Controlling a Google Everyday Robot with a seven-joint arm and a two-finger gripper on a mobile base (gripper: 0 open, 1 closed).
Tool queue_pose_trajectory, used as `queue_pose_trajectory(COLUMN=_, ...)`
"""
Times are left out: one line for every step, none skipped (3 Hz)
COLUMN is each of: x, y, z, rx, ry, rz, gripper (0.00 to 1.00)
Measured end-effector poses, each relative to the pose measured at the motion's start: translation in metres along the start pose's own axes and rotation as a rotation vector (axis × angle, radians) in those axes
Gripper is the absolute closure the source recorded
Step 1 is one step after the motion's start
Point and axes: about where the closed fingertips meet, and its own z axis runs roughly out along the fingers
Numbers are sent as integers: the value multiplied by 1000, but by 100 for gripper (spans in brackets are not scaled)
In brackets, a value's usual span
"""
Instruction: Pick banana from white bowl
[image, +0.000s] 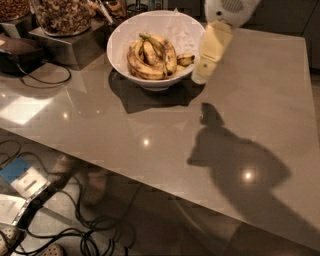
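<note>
The white bowl (118, 42) stands at the back of the grey table (150, 130), left of centre. It holds a bunch of yellow bananas. The blotched banana (166, 53), with dark patches and a greenish stem, lies curved across the top of the bunch. My gripper (202, 75) hangs from the white arm at the top right. It points down just outside the bowl's right rim, above the table and higher than the bowl's rim. It holds nothing that I can see.
Glass jars of nuts (62, 15) stand on a metal stand (70, 47) at the back left. A black device with a cable (20, 50) lies at the far left. Cables and boxes lie on the floor (30, 190) below the table's front edge.
</note>
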Motion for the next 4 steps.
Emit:
queue_pose_trajectory(x=-46, y=-23, z=10, rx=48, ry=32, rz=13, gripper=0)
queue_pose_trajectory(x=-66, y=-28, z=12, rx=73, ry=2, rz=-4, gripper=0)
queue_pose_trajectory(x=-71, y=-39, z=17, rx=49, ry=-44, rz=31, gripper=0)
queue_pose_trajectory(x=-80, y=-56, z=22, rx=-6, ry=-111, rz=86, gripper=0)
